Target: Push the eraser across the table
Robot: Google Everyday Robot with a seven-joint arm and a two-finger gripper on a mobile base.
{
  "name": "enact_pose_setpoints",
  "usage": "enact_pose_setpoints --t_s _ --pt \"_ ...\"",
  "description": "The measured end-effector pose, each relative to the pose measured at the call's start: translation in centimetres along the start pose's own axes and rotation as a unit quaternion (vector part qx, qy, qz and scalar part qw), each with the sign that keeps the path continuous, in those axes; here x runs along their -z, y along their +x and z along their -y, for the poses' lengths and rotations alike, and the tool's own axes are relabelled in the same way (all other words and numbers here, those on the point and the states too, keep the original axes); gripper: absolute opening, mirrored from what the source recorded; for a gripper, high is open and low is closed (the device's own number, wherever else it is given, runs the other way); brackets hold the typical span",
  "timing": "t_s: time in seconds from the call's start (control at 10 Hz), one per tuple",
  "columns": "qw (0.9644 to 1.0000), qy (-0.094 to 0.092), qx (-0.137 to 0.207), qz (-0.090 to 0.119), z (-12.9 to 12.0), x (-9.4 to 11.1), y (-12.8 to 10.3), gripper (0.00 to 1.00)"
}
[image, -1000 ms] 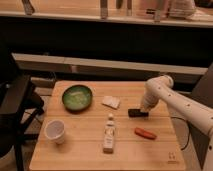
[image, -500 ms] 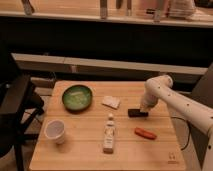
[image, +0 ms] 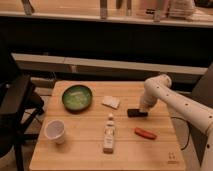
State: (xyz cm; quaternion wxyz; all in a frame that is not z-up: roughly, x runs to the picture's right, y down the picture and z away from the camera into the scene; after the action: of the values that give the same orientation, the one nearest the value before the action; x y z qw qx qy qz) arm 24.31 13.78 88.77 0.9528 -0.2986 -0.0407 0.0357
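Eraser (image: 136,113) lies flat on the right half of the worktop (image: 90,150), between white wedge (image: 111,102) and orange piece (image: 145,133). Tool (image: 144,107), closed and empty, is down at its right end, seemingly touching. Push looks barely begun. Most of the crossing is left.

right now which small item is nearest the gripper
The black eraser; the gripper is right at it, while the orange item and white wedge lie apart.

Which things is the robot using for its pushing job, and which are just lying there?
For the job: eraser; table; gripper, shut, low at the eraser's right end.
Just lying about: green bowl; white wedge; small bottle; white cup; orange item.
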Motion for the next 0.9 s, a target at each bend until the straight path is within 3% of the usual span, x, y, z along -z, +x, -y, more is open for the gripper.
enact_pose_setpoints --t_s 0.9 --pt "1.0 -0.007 0.003 -0.001 0.02 -0.2 -0.67 0.0"
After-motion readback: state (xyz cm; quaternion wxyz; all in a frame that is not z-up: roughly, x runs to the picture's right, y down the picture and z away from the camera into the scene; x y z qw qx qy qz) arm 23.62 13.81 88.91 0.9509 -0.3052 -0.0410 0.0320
